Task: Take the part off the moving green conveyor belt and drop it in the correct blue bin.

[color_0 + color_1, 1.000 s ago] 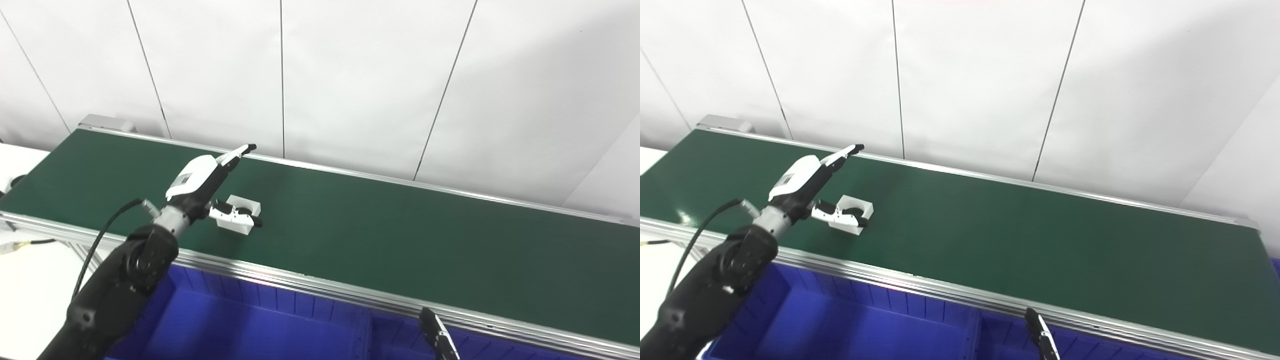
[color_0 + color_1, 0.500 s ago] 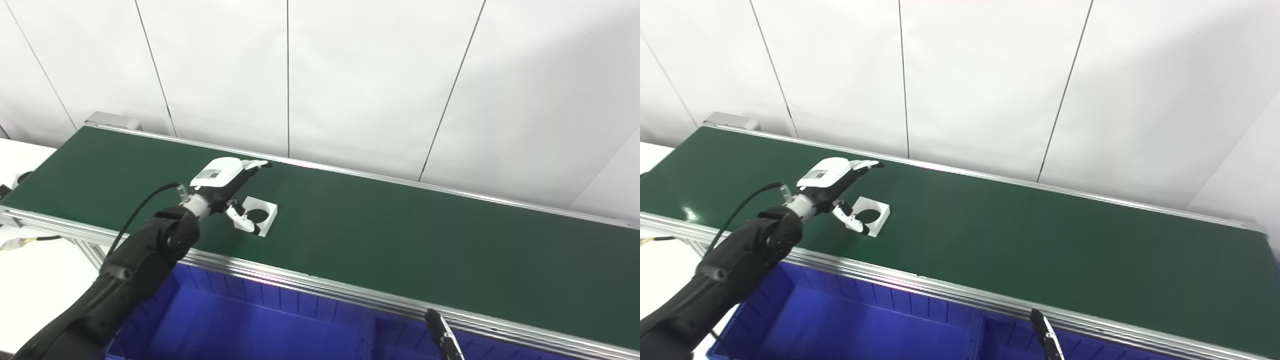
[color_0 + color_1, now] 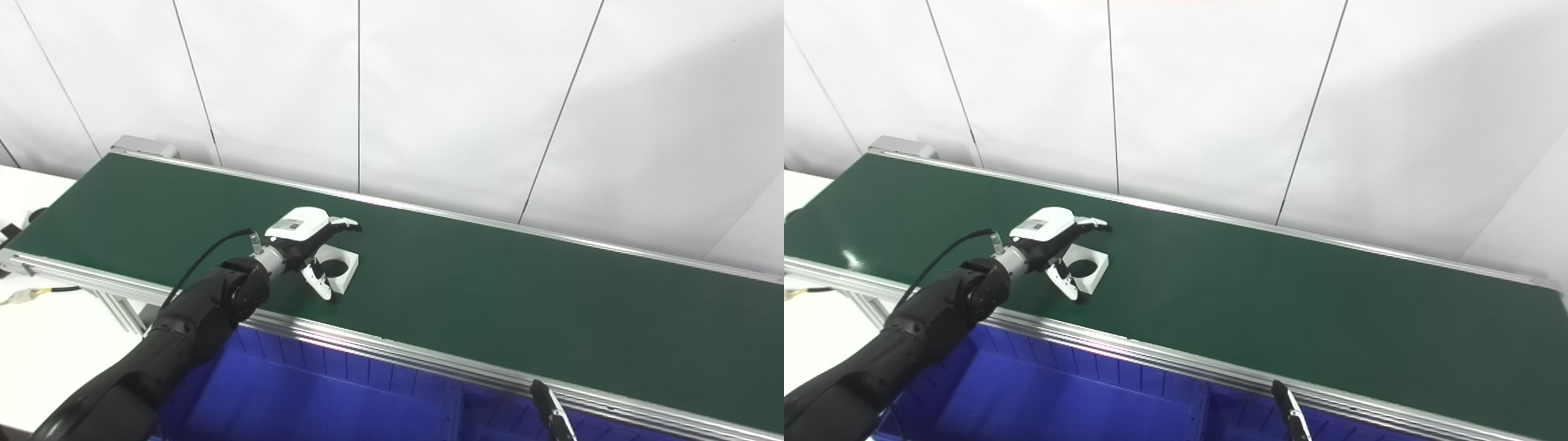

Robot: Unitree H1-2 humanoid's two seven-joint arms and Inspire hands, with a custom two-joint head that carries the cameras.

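The part (image 3: 350, 263) is a white square block with a round hole, lying on the green conveyor belt (image 3: 490, 288) near its front edge. My left hand (image 3: 304, 234) is open and low over the part's left side. Its fingers (image 3: 346, 224) reach past the far edge and the thumb (image 3: 320, 285) hangs by the near edge. The hand straddles the part without closing on it. Of my right hand (image 3: 551, 411) only a dark fingertip shows at the bottom edge, over the bins. The blue bin (image 3: 318, 398) lies below the belt's front rail.
A divider wall (image 3: 456, 401) separates the left blue bin from a second one to the right. The aluminium rail (image 3: 429, 361) runs along the belt's front. A white wall stands right behind the belt. A white table (image 3: 43, 318) with a cable is at left.
The camera has shifted. The part has travelled right along the belt. My left hand has followed it, dropped lower and turned palm-down, with the thumb now at the part's near edge.
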